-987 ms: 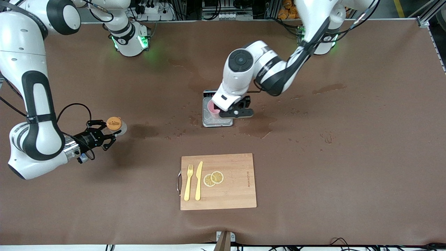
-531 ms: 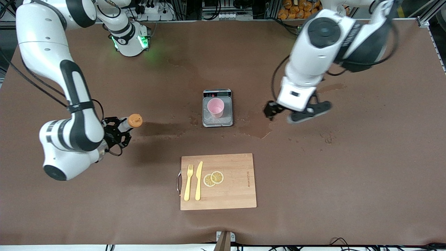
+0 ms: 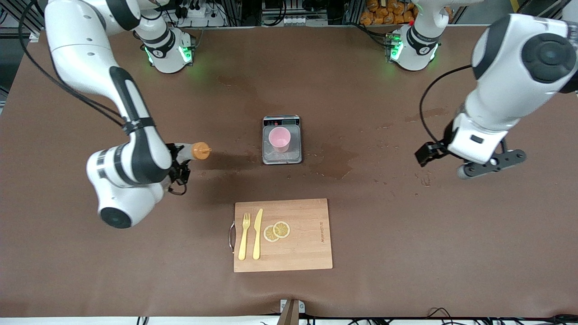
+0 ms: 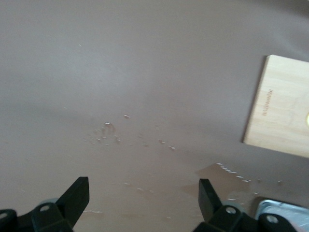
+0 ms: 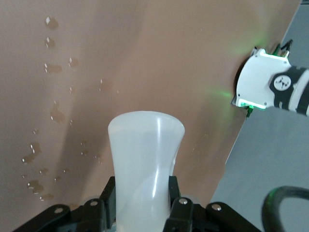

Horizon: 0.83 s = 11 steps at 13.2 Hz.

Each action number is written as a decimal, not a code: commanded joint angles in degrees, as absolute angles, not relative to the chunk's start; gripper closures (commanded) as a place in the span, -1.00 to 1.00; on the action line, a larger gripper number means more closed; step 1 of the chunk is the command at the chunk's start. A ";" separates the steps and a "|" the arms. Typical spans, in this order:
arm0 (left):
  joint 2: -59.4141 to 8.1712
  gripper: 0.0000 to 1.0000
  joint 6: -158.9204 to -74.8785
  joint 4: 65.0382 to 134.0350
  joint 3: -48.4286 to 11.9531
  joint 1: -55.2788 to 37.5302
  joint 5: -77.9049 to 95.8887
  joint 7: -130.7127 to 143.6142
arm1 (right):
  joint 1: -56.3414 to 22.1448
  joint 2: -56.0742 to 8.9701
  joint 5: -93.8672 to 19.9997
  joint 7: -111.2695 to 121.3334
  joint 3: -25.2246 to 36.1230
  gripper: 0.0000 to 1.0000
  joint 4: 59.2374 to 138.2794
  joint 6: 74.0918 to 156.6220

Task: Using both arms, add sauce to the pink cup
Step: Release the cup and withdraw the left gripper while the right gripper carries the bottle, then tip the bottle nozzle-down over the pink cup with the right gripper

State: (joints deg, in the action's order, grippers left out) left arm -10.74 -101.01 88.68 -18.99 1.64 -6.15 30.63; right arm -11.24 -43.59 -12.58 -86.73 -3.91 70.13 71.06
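Note:
The pink cup point(image 3: 280, 139) stands upright on a small scale point(image 3: 292, 156) at the table's middle. My right gripper point(image 3: 179, 159) is shut on the sauce bottle point(image 3: 184, 150) and holds it on its side above the table. The bottle's orange cap point(image 3: 200, 150) points toward the cup, a bit short of the scale. In the right wrist view the whitish bottle point(image 5: 145, 159) sits between the fingers point(image 5: 99, 205). My left gripper point(image 3: 490, 163) is open and empty over the table toward the left arm's end; its view shows the fingertips point(image 4: 77, 195) wide apart above bare table.
A wooden cutting board point(image 3: 307, 243) with a yellow fork point(image 3: 244, 235), a yellow knife point(image 3: 257, 234) and two lemon slices point(image 3: 276, 231) lies nearer the front camera than the scale. Wet stains point(image 3: 334, 162) spread beside the scale. The board's corner point(image 4: 285, 111) shows in the left wrist view.
My left gripper has drawn away from the cup and swung toward the left arm's end. My right gripper has carried the bottle toward the cup and tipped it onto its side.

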 commanded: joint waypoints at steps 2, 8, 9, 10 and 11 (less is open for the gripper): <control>-8.79 -1.00 -91.87 82.28 -19.51 3.69 -6.85 24.45 | -15.37 -42.80 -11.78 -94.03 -3.52 0.10 67.86 69.96; -6.07 -1.00 -88.42 82.44 -13.20 1.94 -5.36 17.07 | -20.65 -42.98 -10.64 -103.35 -2.99 0.10 67.32 69.70; -5.80 -1.00 -88.33 82.44 -11.10 0.72 -5.36 15.48 | -21.35 -42.98 -9.68 -104.58 -2.99 0.10 67.24 69.00; -5.19 -1.00 -87.72 82.44 -9.33 -0.60 -5.27 14.86 | -21.97 -42.98 -9.23 -105.55 -2.99 0.10 67.15 68.65; -4.23 -1.00 -86.67 82.44 -8.36 -0.96 -4.58 14.51 | -22.23 -42.89 -8.88 -106.51 -2.99 0.10 67.15 68.12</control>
